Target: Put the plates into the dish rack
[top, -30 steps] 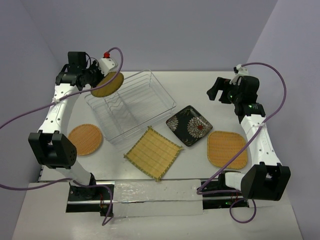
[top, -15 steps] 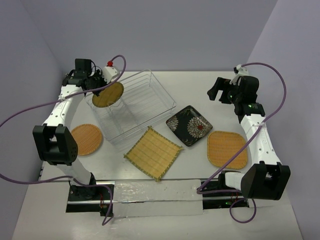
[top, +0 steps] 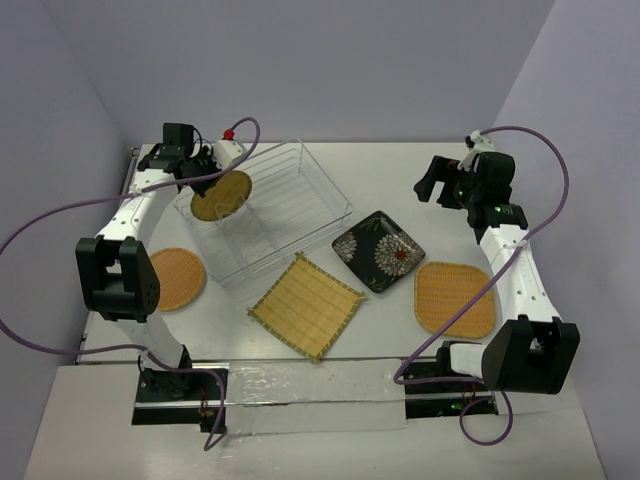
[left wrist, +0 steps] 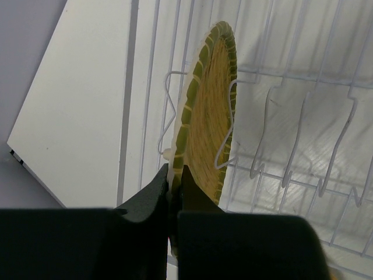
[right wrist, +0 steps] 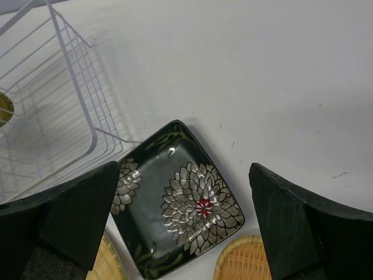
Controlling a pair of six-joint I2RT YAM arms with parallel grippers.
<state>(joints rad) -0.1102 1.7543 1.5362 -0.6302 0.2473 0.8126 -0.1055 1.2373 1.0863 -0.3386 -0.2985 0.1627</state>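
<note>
My left gripper (top: pixel 205 168) is shut on the rim of a round olive-yellow woven plate (top: pixel 222 194), held on edge at the left end of the wire dish rack (top: pixel 300 180). In the left wrist view the plate (left wrist: pixel 210 116) stands among the upright wire slots (left wrist: pixel 303 134), gripper (left wrist: pixel 173 178) pinching its lower rim. The second round woven plate (top: pixel 172 277) lies left of the rack. The yellow bamboo plate (top: pixel 306 305), black flowered plate (top: pixel 379 250) and rounded-square woven plate (top: pixel 455 298) lie on the table. My right gripper (top: pixel 433 184) is open, above bare table behind the black plate (right wrist: pixel 178 204).
The table's back left edge (left wrist: pixel 70 116) runs close beside the rack. The purple cables (top: pixel 60 225) loop out from both arms. The rack's corner (right wrist: pixel 70 87) shows in the right wrist view.
My left gripper has carried the round woven plate down, from above the rack's left corner into its left end. The right arm has not moved.
</note>
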